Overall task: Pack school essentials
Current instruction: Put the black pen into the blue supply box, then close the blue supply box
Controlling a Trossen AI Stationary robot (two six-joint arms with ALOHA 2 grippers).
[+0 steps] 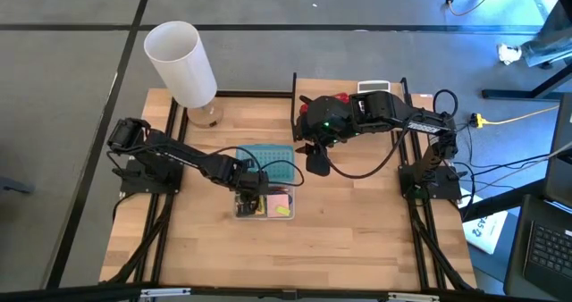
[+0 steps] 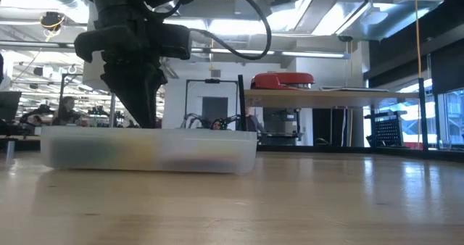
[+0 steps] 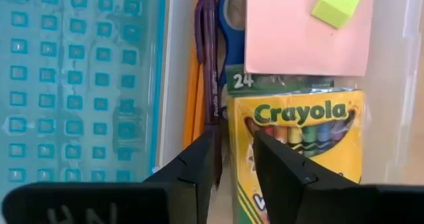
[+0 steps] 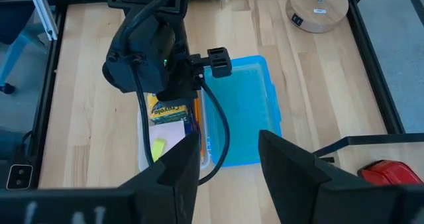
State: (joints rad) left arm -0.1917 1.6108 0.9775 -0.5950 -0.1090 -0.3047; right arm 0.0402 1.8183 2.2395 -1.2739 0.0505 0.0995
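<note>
inside the clear box (image 1: 241, 209) lie crayon box (image 3: 298, 141), pink pad (image 3: 301, 35), pencils (image 3: 193, 98); left gripper (image 3: 233, 161) slightly parted, empty; blue lid (image 1: 271, 163) beside, unfitted.

Left pincer (image 1: 253, 197) over the clear box (image 1: 264, 207)

Blue lid (image 1: 273, 163) lies beside it; right pincer (image 1: 315, 159) hovers nearby.

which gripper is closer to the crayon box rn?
Left. The left gripper is down in the clear bin, right at the crayon box. The right gripper hovers open, off beyond the blue lid.
</note>
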